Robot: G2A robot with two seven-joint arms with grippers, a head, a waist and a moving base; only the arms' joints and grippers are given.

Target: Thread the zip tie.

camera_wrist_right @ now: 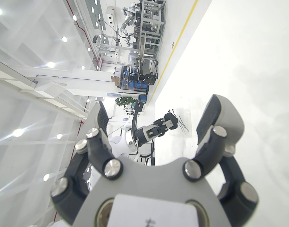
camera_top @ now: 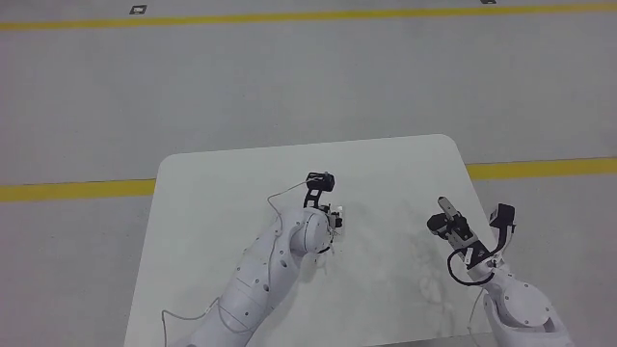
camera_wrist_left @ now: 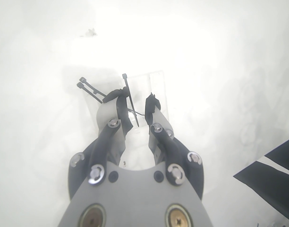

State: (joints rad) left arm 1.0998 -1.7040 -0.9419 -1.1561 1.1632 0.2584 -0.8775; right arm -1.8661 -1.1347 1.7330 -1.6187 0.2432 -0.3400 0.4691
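The left gripper point(camera_wrist_left: 135, 98) is hovering just above the clear tray point(camera_wrist_left: 157, 83) on the white table point(camera_top: 386, 164), its fingers standing apart and clamping nothing. One black zip tie point(camera_wrist_left: 134, 113) is lying in the tray between those fingers, close against one of them. Two more zip ties point(camera_wrist_left: 87, 83) are lying side by side at one side of the tray. The right gripper point(camera_wrist_right: 157, 112) is hanging well apart from the tray, spread wide and empty.

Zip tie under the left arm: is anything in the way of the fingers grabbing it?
Nothing visible is. The left gripper hangs over the clear tray with its fingers apart, and one zip tie lies in the gap between them. Two more ties lie off to one side.
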